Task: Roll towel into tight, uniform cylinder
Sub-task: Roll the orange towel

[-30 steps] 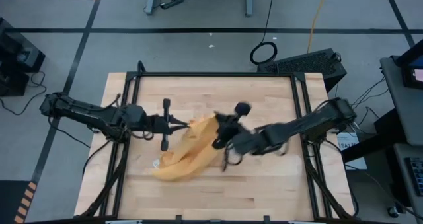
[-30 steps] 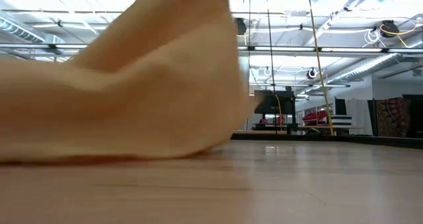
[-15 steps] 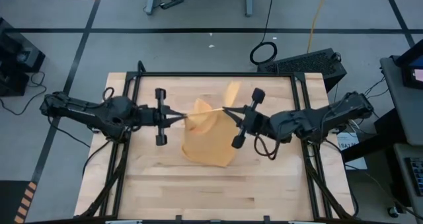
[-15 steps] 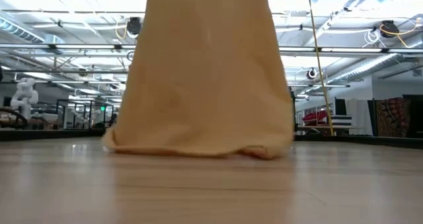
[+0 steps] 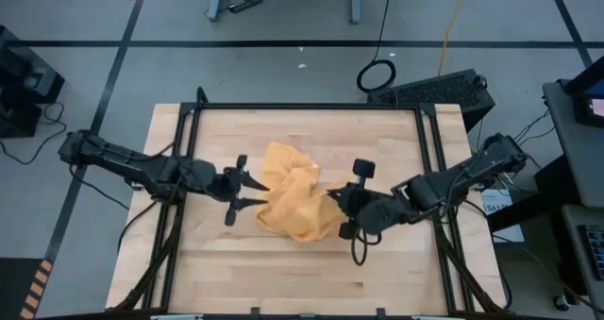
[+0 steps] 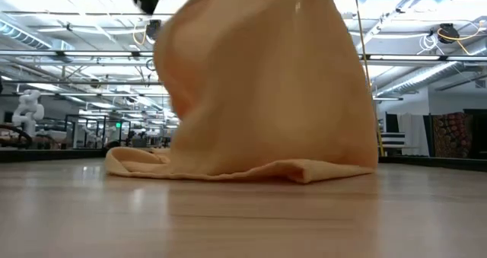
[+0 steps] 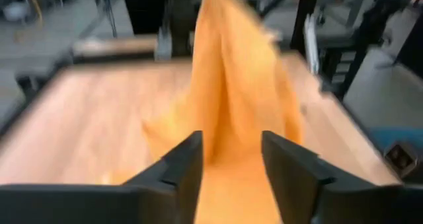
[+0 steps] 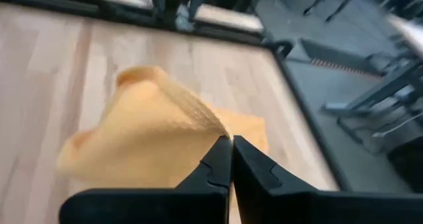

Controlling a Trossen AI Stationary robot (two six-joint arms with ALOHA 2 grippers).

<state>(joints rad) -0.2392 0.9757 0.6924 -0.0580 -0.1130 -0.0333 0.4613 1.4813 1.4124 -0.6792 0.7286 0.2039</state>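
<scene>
While right gripper fingers pinch towel edge, left gripper fingers spread.

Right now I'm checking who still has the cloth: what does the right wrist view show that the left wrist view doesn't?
Only the right wrist view shows the right gripper with fingers shut, pinching a raised fold of the towel. Only the left wrist view shows the left gripper with fingers apart, the towel rising beyond them, ungripped. Both show the mustard towel on the wooden table.

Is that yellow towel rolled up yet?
No. The towel sits in a crumpled heap, one edge pinched and lifted by the right gripper.
</scene>
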